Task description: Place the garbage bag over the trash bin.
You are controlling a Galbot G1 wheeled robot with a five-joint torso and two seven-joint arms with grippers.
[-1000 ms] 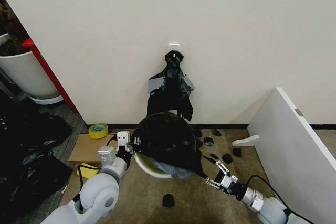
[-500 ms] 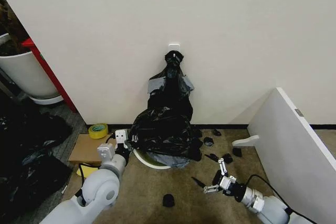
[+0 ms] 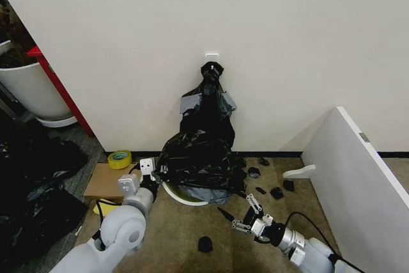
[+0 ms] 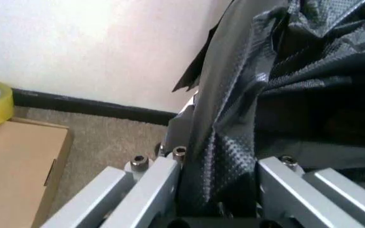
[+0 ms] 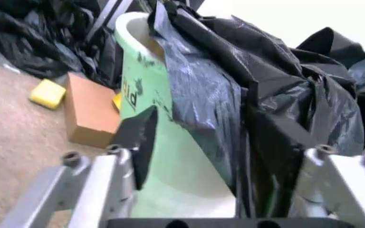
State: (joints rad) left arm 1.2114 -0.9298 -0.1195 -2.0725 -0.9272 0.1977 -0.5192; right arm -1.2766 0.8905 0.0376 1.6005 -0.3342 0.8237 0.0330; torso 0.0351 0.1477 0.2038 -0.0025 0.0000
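Observation:
The glossy black garbage bag (image 3: 201, 161) lies crumpled over the top of the cream trash bin (image 3: 182, 197), which stands against the wall with only its front rim showing. My left gripper (image 3: 151, 172) is at the bin's left side, shut on the bag's edge; the left wrist view has the garbage bag (image 4: 233, 142) pinched between that gripper's (image 4: 224, 161) fingers. My right gripper (image 3: 238, 209) hovers open over the carpet in front of the bin. In the right wrist view the bag (image 5: 233, 71) drapes down the bin wall (image 5: 176, 161), just ahead of the right gripper (image 5: 214, 156).
A knotted bunch of black bags (image 3: 208, 103) hangs on the wall behind the bin. A yellow tape roll (image 3: 119, 159) and cardboard box (image 3: 105, 180) lie left. Black scraps (image 3: 275, 191) dot the carpet. A white board (image 3: 358, 183) leans right; a white tub (image 3: 29, 87) stands far left.
My right gripper rose a little and moved left over the carpet. The bag sagged from a taut dome into a crumpled heap. The left gripper stayed put.

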